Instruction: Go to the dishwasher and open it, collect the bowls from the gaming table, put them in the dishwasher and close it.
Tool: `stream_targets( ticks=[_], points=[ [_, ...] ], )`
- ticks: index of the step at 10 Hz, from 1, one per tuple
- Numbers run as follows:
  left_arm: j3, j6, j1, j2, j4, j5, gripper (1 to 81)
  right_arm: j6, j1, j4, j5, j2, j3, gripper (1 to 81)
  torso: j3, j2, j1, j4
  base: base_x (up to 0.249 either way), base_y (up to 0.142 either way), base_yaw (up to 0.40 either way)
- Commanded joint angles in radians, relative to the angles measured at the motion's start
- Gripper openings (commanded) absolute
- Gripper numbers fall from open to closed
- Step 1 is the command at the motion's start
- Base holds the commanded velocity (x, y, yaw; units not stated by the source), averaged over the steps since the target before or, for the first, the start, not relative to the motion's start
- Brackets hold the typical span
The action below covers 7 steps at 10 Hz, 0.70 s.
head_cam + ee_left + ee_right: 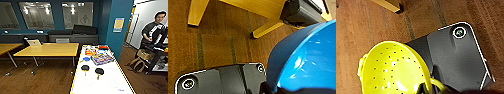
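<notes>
Writing on the boxes atop the gaming table is unreadable. Blue bowl and yellow-green bowl seem held, cut off; whether each gripper clamps them cannot be told.

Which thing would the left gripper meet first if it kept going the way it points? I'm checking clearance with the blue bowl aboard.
Probably the brown floor: the left wrist view looks down past the blue bowl at it, a yellow table leg nearby. Depth is unclear.
</notes>
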Motion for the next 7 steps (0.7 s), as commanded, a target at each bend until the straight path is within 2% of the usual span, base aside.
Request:
stream_targets(
  ticks=[1,3,5,7],
  points=[
    [-0.006,-0.003,-0.046,-0.002,0.031,0.006,1.0,-0.003,0.052,-0.014,-0.034,-0.026,0.009,1.0,0.0,0.0,0.0,0.0,-0.11,0.0,0.0],
    [-0.041,-0.003,-0.018,0.013,0.04,-0.027,1.0,-0.004,0.052,-0.015,-0.034,-0.026,0.006,1.0,0.0,0.0,0.0,0.0,-0.114,0.0,0.0],
    [-0.059,-0.003,0.005,0.023,0.043,-0.03,1.0,-0.004,0.052,-0.015,-0.034,-0.023,0.006,1.0,0.0,0.0,0.0,0.0,-0.123,0.0,0.0],
    [-0.095,-0.002,0.036,0.03,0.059,-0.071,1.0,-0.006,0.051,-0.017,-0.034,-0.014,-0.002,1.0,0.0,0.0,-0.001,0.0,-0.126,0.0,0.0]
  ],
)
